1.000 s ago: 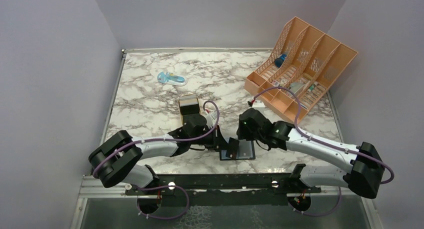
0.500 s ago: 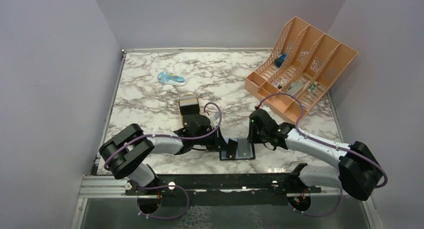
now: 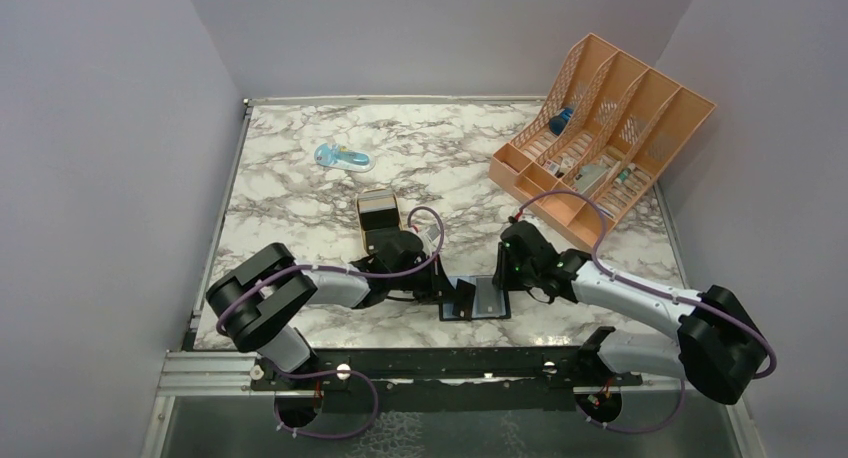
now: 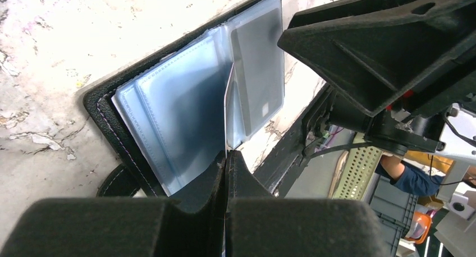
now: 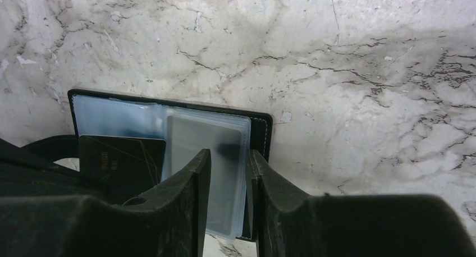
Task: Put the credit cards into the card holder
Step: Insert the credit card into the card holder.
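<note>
Left gripper (image 4: 226,155) is closed flat on one credit card (image 4: 226,108), which is held edge-on above the fold of the card holder (image 4: 168,122). Right gripper (image 5: 230,156) is parted only narrowly, with nothing clamped, its tips set at the holder's right-hand page. The holder is spread open on the marble table (image 3: 300,178), close to the near edge, between both grippers. Should the card be pushed hard, the whole holder could be shoved toward that edge. A lesser risk is judged to be the card being twisted in the grip. Least, its corner may be slid between loose sleeves (image 5: 205,136) instead of into a slot.
</note>
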You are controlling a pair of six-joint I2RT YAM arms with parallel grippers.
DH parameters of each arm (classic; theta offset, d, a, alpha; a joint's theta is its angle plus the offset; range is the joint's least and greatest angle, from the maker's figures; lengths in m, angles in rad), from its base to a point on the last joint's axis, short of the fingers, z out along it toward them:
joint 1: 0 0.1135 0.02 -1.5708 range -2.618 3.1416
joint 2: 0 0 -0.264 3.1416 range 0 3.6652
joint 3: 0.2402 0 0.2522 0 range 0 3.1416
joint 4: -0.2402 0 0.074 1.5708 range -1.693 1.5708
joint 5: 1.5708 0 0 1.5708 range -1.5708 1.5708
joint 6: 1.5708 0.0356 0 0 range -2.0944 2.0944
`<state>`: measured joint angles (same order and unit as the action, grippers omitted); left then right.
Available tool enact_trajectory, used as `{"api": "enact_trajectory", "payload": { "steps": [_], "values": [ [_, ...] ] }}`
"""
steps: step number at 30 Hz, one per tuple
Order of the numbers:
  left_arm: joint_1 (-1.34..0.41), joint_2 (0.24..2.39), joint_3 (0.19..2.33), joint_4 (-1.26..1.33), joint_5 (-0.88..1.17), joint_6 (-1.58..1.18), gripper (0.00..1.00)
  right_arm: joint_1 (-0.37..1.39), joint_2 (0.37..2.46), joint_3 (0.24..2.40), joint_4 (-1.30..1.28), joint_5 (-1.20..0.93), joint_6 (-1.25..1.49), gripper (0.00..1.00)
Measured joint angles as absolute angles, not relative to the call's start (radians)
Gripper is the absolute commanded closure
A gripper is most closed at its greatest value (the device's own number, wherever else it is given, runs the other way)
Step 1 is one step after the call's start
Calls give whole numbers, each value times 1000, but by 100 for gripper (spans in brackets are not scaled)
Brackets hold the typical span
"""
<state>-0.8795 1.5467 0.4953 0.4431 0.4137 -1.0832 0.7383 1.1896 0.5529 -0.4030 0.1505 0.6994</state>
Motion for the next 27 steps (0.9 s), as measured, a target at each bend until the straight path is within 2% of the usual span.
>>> {"api": "enact_trajectory", "payload": {
  "steps": [27],
  "values": [
    [-879,1593,495,519,414,-1169,100,738,1191,524,-443,88,807,75]
  ]
}}
